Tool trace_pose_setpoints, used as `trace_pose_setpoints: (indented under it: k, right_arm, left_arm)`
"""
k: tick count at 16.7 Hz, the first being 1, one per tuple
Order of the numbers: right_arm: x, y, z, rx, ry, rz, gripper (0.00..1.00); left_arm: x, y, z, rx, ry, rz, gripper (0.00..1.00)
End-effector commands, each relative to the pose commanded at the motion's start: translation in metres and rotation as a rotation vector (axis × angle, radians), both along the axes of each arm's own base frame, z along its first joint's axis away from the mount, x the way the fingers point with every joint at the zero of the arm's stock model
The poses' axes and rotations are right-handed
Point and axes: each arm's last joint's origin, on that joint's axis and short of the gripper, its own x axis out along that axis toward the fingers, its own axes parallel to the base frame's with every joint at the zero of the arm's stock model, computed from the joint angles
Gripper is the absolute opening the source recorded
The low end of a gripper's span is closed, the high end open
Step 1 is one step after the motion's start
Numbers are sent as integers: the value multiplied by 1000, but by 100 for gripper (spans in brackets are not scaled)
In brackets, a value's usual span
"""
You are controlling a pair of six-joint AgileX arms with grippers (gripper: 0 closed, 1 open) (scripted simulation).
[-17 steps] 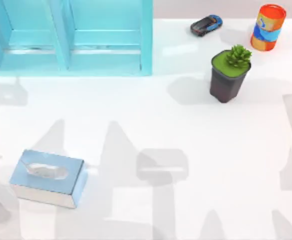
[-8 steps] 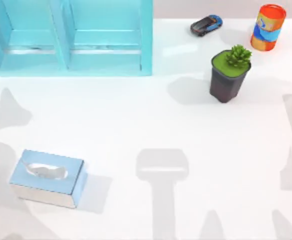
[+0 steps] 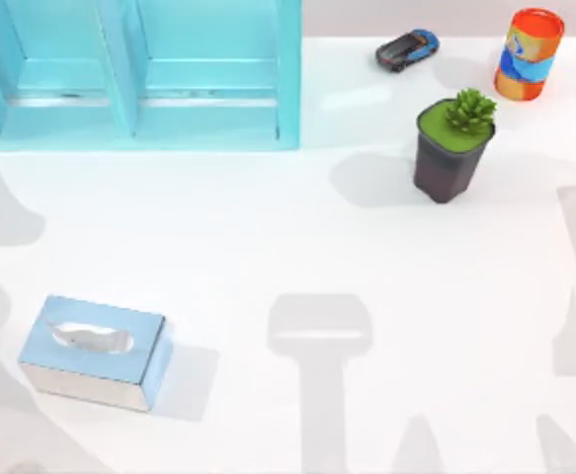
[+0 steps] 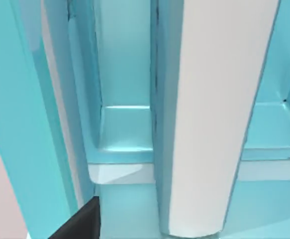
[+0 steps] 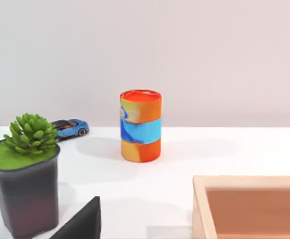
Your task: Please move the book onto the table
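While the left gripper (image 4: 79, 225), its opening impossible to tell, is nosing into the turquoise shelf unit (image 3: 208, 74) at the table's (image 3: 268, 237) far left corner, the book (image 4: 209, 114) is standing upright inside, seemingly stiff and heavy, best pinched across both covers, and the right arm is idling by the right edge.
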Motion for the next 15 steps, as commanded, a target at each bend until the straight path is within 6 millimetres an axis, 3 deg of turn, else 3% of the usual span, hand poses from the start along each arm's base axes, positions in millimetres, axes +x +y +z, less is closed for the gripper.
trace_pose_setpoints:
  k: [5,10,15]
  right_arm:
    - [0,0,0,0,0,0,100]
    - [0,0,0,0,0,0,100]
    - [0,0,0,0,0,0,100]
  left_arm:
    - [36,-3,2,1,-9,5,100]
    - [84,-5,-16,2,-9,2,100]
    - [95,-2,-29,2,-4,2,100]
